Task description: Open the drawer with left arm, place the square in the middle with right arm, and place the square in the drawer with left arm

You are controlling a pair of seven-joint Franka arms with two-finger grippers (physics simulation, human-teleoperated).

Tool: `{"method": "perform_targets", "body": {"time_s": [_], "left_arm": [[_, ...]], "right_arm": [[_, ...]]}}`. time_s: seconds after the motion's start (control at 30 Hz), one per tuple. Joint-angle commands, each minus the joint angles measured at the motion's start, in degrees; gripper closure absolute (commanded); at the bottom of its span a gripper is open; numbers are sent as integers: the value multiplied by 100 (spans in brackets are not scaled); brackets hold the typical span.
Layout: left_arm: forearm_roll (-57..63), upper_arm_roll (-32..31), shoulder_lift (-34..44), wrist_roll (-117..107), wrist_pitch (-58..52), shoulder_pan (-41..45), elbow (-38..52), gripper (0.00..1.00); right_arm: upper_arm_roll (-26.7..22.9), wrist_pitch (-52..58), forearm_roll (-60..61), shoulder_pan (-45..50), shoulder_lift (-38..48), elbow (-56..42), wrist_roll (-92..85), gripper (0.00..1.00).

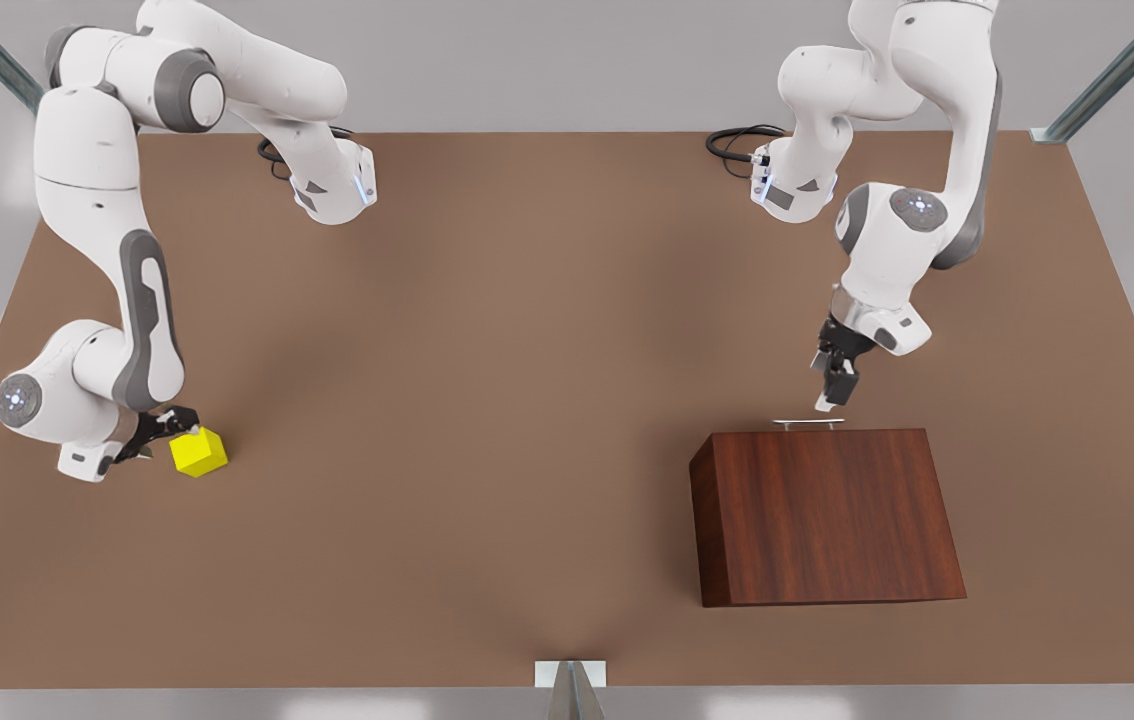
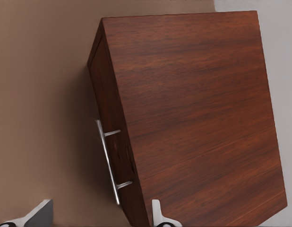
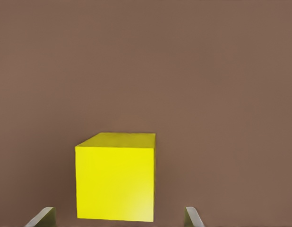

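Observation:
The yellow square (image 1: 198, 452) (image 3: 115, 177) rests on the table at the front view's left. My right gripper (image 1: 165, 432) (image 3: 117, 220) is open just beside it, one fingertip (image 3: 42, 217) to either side, neither touching. The dark wooden cabinet (image 1: 827, 515) (image 2: 198, 118) stands at the front view's right with its drawer (image 2: 118, 156) pushed in. Its silver bar handle (image 1: 807, 423) (image 2: 108, 161) faces the far side. My left gripper (image 1: 830, 398) (image 2: 98, 218) hovers open just above and short of that handle. The middle (image 1: 487, 400) of the brown table is bare.
Both arm bases (image 1: 332, 185) stand at the table's far edge, with black cables beside them. Metal frame struts (image 1: 1107, 75) cross the far corners. A small bracket (image 1: 570, 675) sits at the near edge.

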State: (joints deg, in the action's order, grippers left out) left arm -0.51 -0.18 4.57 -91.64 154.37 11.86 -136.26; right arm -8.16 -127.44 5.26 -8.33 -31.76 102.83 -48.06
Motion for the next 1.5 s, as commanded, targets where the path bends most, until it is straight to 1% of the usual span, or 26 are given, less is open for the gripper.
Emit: {"method": "perform_targets", "body": {"time_s": [0.0, 0.17, 0.37, 0.4, 0.53, 0.57, 0.6, 0.7, 0.73, 0.77, 0.8, 1.13, 1.2, 1.23, 1.3, 1.33, 1.37, 1.4, 1.47], "left_arm": [[-2, 0, -9, -29, 84, 1, -67, 0], [-54, 0, -237, -459, 199, 1, -199, 0], [-125, -62, -475, -750, 744, 10, -296, 0], [-125, -62, -536, -750, 840, 10, -296, 0], [-125, -62, -695, -750, 867, 10, -296, 0], [-125, -62, -730, -750, 911, 10, -305, 0], [-125, -62, -800, -750, 955, 10, -305, 0], [-125, -62, -932, -758, 1078, 10, -305, 0], [-125, -62, -949, -750, 1087, 10, -305, 0], [-125, -62, -993, -750, 1139, 10, -296, 0], [-134, -62, -1020, -750, 1148, 10, -296, 0], [-143, 9, -1072, -750, 1139, 1, -296, 0], [-143, 9, -1108, -750, 1139, 1, -296, 0], [-143, 9, -1125, -750, 1139, 1, -296, 0], [-143, 9, -1143, -750, 1078, 1, -305, 0], [-143, 9, -1152, -750, 1069, 1, -313, 0], [-143, 9, -1134, -741, 1051, 1, -393, 0], [-134, 9, -1099, -741, 946, 1, -401, 0], [-134, 18, -1081, -723, 885, 1, -410, 0]], "right_arm": [[-1, -9, -7, 25, -5, -9, -2, 0], [-1, -264, -60, 78, -119, 17, -204, 0], [-1, -519, 1, 51, -304, 105, -239, 0], [-1, -738, 1, 42, -322, 237, -239, 0], [-1, -862, 19, 34, -436, 325, -239, 1], [-1, -870, 19, 34, -445, 334, -239, 4], [-1, -879, 19, 42, -462, 334, -239, 12], [-1, -1011, 36, 34, -462, 334, -239, 12], [-1, -1011, 36, 34, -462, 334, -239, 20], [-1, -1011, 36, 42, -462, 334, -239, 26], [-1, -1011, 45, 34, -462, 351, -222, 28], [8, -958, 36, 42, -392, 351, -222, 28], [34, -827, 45, 95, -216, 395, -90, 28], [86, -809, 36, 104, -129, 421, 111, 28], [438, -423, 36, 183, 144, 483, 806, 28], [482, -387, 36, 331, 232, 492, 973, 28], [675, -229, 36, 447, 408, 492, 1044, 28], [851, -229, 36, 666, 504, 492, 1246, 28], [860, -308, -43, 1290, 531, 413, 1246, 28]]}}
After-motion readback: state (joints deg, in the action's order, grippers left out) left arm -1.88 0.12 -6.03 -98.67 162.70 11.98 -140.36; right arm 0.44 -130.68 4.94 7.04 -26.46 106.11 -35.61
